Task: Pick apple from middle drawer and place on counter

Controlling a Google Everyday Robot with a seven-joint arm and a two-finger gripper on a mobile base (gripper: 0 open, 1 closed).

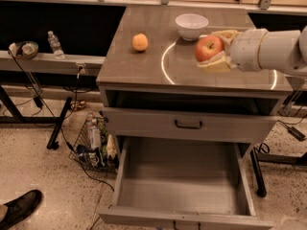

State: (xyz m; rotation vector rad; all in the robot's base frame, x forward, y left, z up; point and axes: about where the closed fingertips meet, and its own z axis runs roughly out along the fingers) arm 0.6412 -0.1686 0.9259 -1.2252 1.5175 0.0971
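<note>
My gripper [213, 49] comes in from the right and is shut on the red apple [208, 48], holding it above the counter [139, 66] inside the white ring [165, 63]. One yellowish finger lies behind the apple and the other in front of it. The middle drawer [182, 186] stands pulled open below, its bare grey floor empty.
A small orange fruit [140, 42] and a white bowl [191, 26] sit on the counter. A closed drawer front with a black handle [188, 124] is above the open drawer. A pale shelf with a water bottle [55, 44] is at left. A shoe [19, 207] is on the floor.
</note>
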